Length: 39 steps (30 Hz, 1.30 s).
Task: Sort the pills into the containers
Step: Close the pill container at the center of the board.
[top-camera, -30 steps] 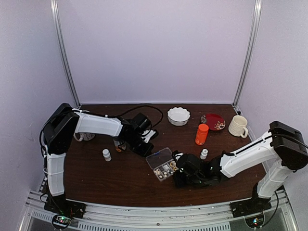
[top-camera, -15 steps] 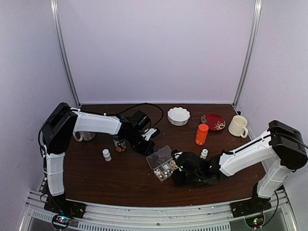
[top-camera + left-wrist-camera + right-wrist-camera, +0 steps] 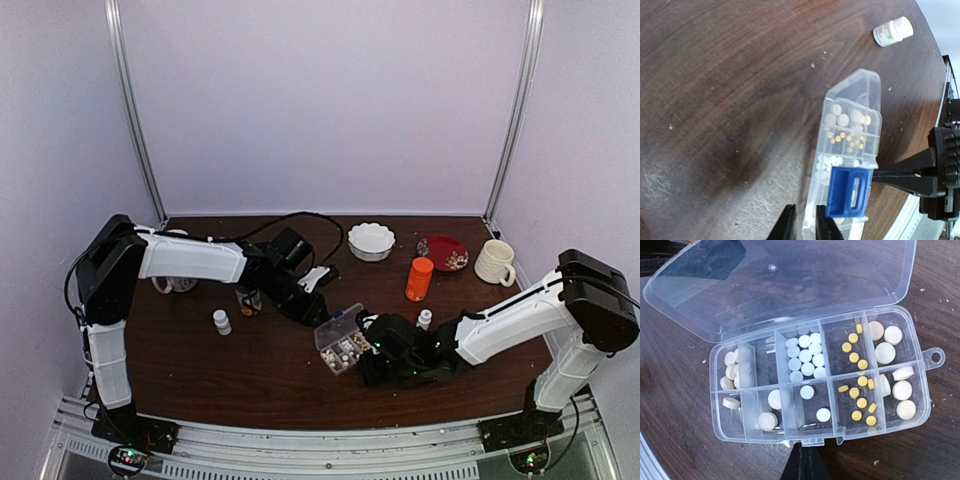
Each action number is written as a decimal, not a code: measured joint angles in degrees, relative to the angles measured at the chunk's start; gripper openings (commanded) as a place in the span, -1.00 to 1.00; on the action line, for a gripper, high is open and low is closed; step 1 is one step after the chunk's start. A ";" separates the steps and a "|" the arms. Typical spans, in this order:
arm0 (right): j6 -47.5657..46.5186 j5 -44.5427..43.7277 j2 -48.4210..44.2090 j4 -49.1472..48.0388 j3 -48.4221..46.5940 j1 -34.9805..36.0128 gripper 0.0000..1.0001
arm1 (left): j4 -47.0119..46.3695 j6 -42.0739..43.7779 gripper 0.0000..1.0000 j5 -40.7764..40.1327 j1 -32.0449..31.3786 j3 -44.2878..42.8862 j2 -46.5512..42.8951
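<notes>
The clear organizer box (image 3: 341, 347) lies near the table's front centre with its lid (image 3: 805, 285) open. White, tan and yellow pills (image 3: 807, 357) fill several compartments. They also show in the left wrist view (image 3: 842, 120). My left gripper (image 3: 322, 312) is at the box's far side. In the left wrist view its jaws (image 3: 805, 227) are nearly closed, with the lid's clear edge between them. My right gripper (image 3: 807, 462) is shut and empty, its tips against the box's front wall (image 3: 790, 434) beside the latch. A blue rectangular piece (image 3: 847, 192) shows on the lid.
An orange bottle (image 3: 419, 279), a white scalloped bowl (image 3: 371, 241), a red plate (image 3: 443, 252) and a cream mug (image 3: 495, 262) stand at the back right. Small white bottles (image 3: 221, 321) (image 3: 424, 319) flank the box. A small dark bottle (image 3: 248, 300) stands under the left arm.
My left gripper has moved right, from near the dark bottle to the box's lid. The lid now stands more upright. The right gripper has stayed at the box's front.
</notes>
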<state>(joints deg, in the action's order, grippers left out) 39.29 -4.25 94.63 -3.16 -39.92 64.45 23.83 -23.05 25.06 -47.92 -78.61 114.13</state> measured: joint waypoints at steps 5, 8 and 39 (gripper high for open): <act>-0.07 0.02 0.00 -0.02 0.00 0.00 -1.00 | -0.13 -0.07 -0.24 1.05 -0.79 0.76 -0.46; -0.04 0.00 -0.02 -0.07 0.02 0.00 -1.00 | -0.20 -0.13 -0.10 1.11 -1.27 1.40 -0.48; 2.03 -2.95 -9.84 -2.51 7.76 -0.26 -0.99 | 4.90 -0.31 0.02 -11.32 -8.61 -3.10 4.17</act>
<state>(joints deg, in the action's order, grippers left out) 41.32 -7.20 84.79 -5.67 -32.16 64.18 28.73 -23.35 13.74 -56.53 -81.71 118.30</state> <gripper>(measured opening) 0.008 0.511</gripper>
